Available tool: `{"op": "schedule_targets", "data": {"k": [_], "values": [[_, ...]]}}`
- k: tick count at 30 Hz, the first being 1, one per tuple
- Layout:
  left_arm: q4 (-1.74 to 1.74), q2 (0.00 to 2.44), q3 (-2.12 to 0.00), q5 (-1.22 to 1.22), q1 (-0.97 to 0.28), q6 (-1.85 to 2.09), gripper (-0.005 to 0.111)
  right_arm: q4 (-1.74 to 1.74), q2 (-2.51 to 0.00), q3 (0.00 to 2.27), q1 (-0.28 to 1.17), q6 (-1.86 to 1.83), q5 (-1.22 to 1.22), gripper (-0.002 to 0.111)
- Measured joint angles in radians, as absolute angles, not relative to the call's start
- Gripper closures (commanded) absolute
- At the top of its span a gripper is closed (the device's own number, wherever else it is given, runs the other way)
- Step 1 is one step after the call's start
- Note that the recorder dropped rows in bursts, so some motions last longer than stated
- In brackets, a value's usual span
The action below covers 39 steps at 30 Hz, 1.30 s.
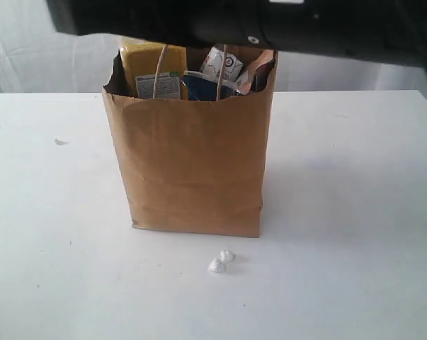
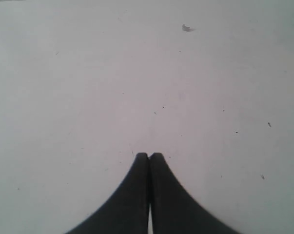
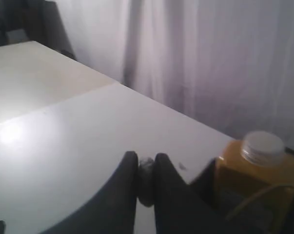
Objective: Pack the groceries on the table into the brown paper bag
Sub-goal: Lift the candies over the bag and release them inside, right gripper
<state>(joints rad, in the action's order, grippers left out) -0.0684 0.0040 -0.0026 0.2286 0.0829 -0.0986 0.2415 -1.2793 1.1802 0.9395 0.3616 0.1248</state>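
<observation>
- The brown paper bag stands upright at the middle of the white table, its jagged top rim open.
- Groceries show above the rim. A yellow-grain bottle stands at the left side of the opening. A small carton leans near the middle, and a brown-red pouch is at the right side.
- Something blue lies low between the bottle and the carton; what it is cannot be told.
- Two twisted paper handles rise from the near rim in front of the contents.
- Two tiny white lumps lie touching each other on the table, just in front of the bag and outside it.
- A small pale speck lies on the table well to the left of the bag.
- A black arm reaches across the top of the exterior view, above the bag's opening.
- The left gripper is over bare table, its jaws pressed together and holding nothing; a small speck lies well ahead of it.
- The right gripper has its jaws nearly together, pinching a small grey lump between the tips.
- Beside that gripper, the right wrist view shows the bottle's white cap and yellow body.
</observation>
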Motion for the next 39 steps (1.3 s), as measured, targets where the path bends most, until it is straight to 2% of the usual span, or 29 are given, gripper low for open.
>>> {"op": "schedule_targets", "data": {"k": [3,12,20,24,35,39], "values": [[-0.068,0.004,-0.003,0.229,0.083,-0.099,0.107,0.242,-1.343,1.228,0.889,0.389,0.170,0.108],[-0.068,0.004,-0.003,0.229,0.083,-0.099,0.107,0.242,-1.522,1.329,0.877,0.399,0.180,0.108],[-0.068,0.004,-0.003,0.229,0.083,-0.099,0.107,0.250,-1.585,1.331,0.877,0.399,0.186,0.093],[-0.068,0.004,-0.003,0.229,0.083,-0.099,0.107,0.261,-1.585,1.333,0.877,0.399,0.186,0.089],[-0.068,0.004,-0.003,0.229,0.083,-0.099,0.107,0.268,-1.549,1.333,0.877,0.399,0.226,0.089],[-0.068,0.004,-0.003,0.229,0.083,-0.099,0.107,0.268,-1.445,1.333,0.877,0.385,0.396,0.108]]}}
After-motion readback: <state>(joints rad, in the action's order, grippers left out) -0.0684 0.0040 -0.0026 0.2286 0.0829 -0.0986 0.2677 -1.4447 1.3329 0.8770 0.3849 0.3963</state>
